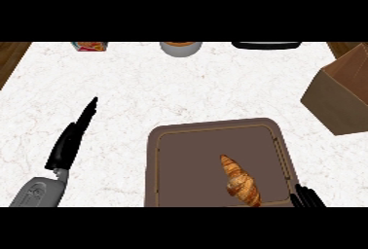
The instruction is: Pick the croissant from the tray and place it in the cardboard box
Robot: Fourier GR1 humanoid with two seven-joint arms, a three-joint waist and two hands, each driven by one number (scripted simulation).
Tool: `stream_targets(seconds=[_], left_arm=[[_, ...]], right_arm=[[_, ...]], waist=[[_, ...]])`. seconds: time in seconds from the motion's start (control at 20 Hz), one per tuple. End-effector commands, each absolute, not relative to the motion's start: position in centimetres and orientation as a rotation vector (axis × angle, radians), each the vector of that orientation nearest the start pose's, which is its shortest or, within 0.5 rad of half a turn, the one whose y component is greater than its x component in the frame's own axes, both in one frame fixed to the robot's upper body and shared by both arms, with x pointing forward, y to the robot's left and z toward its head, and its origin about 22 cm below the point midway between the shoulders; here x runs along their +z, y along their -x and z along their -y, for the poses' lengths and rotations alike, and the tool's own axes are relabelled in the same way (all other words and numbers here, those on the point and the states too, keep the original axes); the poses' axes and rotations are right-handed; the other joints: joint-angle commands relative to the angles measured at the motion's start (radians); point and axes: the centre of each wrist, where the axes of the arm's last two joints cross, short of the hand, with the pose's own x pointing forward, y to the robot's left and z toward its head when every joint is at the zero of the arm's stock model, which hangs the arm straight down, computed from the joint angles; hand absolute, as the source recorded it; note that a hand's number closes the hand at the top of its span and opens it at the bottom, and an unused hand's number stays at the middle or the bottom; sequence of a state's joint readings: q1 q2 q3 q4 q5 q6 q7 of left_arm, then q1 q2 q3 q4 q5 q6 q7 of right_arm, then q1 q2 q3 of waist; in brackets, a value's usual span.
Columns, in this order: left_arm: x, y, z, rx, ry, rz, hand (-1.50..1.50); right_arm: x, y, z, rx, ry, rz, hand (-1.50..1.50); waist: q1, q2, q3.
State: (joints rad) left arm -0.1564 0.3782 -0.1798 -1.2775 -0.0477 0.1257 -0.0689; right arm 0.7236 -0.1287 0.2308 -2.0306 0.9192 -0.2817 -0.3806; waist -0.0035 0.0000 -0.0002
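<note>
Head view: a ridged golden croissant (pixel 241 182) lies on the brown rounded tray (pixel 154 165), at 5 o'clock. The cardboard box (pixel 338 97) stands at 3 o'clock on white marbled counter (pixel 144 87). Left hand (pixel 72 138) straight-fingered, empty; right hand (pixel 307 197) fingertips only, cannot tell.

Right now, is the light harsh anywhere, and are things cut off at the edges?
Head view: light is soft and even, no glare; the croissant casts barely any shadow on the tray. The cardboard box is cropped at right, and only the right hand's fingers show.
</note>
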Motion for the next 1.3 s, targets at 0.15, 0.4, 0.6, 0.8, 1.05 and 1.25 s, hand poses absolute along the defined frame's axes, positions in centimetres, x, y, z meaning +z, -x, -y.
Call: stream_targets(seconds=[0.15, 0.4, 0.6, 0.8, 1.05, 1.25], left_arm=[[-1.1, -27.6, -29.2, -0.411, -0.324, 1.473, 0.00], [1.4, -27.5, -28.8, -0.413, -0.320, 1.474, 0.00], [-2.5, -26.7, -28.3, -0.414, -0.321, 1.470, 0.00], [0.7, -28.0, -29.1, -0.419, -0.329, 1.472, 0.00], [-1.4, -27.3, -26.5, -0.411, -0.316, 1.462, 0.00], [-0.6, -28.0, -28.5, -0.410, -0.325, 1.486, 0.00]], right_arm=[[-0.9, -10.6, 24.0, 0.792, 0.892, 1.755, -1.50], [-0.1, -10.7, 22.6, 0.870, 0.848, 1.664, -1.50], [0.4, -11.7, 20.1, 0.880, 0.851, 1.650, -1.50], [0.6, -11.6, 19.3, 0.866, 0.860, 1.671, -1.50], [-0.1, -13.9, 20.1, 0.892, 0.872, 1.642, -1.50], [-1.2, -13.2, 20.0, 0.915, 0.838, 1.644, -1.50]], waist=[[0.001, 0.000, 0.000], [0.004, -0.001, 0.000], [0.001, 0.000, 0.000], [0.000, -0.001, 0.000], [0.001, 0.000, 0.000], [-0.001, 0.000, 0.000]])
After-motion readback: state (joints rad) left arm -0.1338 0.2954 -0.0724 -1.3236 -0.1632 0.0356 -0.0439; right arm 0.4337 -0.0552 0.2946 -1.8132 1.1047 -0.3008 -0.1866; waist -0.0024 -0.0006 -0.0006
